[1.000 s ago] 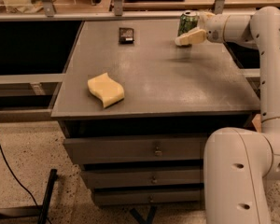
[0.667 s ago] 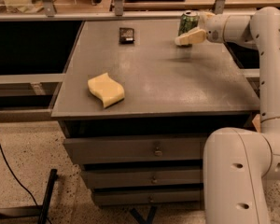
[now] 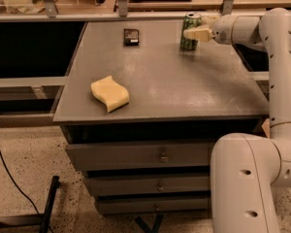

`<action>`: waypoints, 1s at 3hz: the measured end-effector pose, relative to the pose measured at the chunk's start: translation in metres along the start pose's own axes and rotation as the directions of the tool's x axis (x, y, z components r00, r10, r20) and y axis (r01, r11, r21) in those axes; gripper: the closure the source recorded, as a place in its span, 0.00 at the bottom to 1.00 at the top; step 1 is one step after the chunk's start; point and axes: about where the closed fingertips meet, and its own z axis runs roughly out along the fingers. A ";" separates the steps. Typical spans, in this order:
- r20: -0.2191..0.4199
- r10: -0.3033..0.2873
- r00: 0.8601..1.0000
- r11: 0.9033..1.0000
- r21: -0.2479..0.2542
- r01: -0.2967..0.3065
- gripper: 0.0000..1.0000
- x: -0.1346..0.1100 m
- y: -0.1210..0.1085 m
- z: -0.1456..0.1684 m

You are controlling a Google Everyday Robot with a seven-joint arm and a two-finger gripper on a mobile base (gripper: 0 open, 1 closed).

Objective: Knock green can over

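At the far right of the worktop (image 3: 174, 86), your arm (image 3: 276, 57) has moved the gripper (image 3: 194, 32) against the green can (image 3: 190, 21), which still stands.
Since a second ago the gripper has moved sideways into the can at about mid-height on its right side; you cannot tell whether the jaws are spread or closed. The can has shifted slightly to the left and stands upright near the back edge. Contact higher up would tip it more readily, but the knock is still to come.
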 end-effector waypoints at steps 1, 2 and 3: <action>0.004 0.015 1.000 1.000 0.019 -0.015 0.65 0.002 -0.006 -0.004; -0.004 0.033 0.999 0.999 0.021 -0.033 0.88 0.004 -0.007 -0.005; -0.079 0.034 0.996 0.999 0.009 -0.034 1.00 0.004 0.000 -0.010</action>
